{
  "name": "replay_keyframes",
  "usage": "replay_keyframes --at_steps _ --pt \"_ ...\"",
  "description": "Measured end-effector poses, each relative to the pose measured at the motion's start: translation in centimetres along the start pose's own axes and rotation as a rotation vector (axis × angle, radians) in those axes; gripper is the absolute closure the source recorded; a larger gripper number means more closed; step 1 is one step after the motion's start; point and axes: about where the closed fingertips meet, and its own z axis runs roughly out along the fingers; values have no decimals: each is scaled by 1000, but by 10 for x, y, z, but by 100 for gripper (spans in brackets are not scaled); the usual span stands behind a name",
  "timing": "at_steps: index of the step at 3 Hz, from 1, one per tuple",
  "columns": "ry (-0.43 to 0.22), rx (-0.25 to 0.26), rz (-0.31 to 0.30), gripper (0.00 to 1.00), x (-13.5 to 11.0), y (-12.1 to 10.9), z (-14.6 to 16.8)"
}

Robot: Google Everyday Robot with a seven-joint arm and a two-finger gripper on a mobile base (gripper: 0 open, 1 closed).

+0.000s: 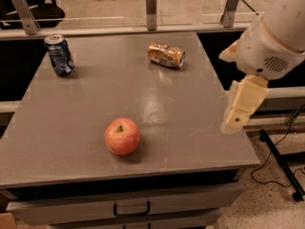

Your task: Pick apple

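A round red-pink apple [122,136] with a small stem dimple sits on the grey table [71,109], near the front edge and a little left of centre. My gripper [237,117] hangs from the white arm above the table's right edge, well to the right of the apple and apart from it. It holds nothing that I can see.
A crushed gold-brown can [166,55] lies on its side at the back centre-right. A blue can [59,55] stands upright at the back left. A glass railing with metal posts [151,7] runs behind the table. A drawer handle [131,209] shows below the front edge.
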Motion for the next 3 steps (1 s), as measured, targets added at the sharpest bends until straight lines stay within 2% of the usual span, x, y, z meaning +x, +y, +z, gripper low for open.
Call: replay_keyframes --at_steps 1,2,3 --pt "-171 -104 -87 0 -81 13 51" --pt "-172 -104 -87 0 -81 13 51" --pt "-234 -138 -90 0 -86 20 68"
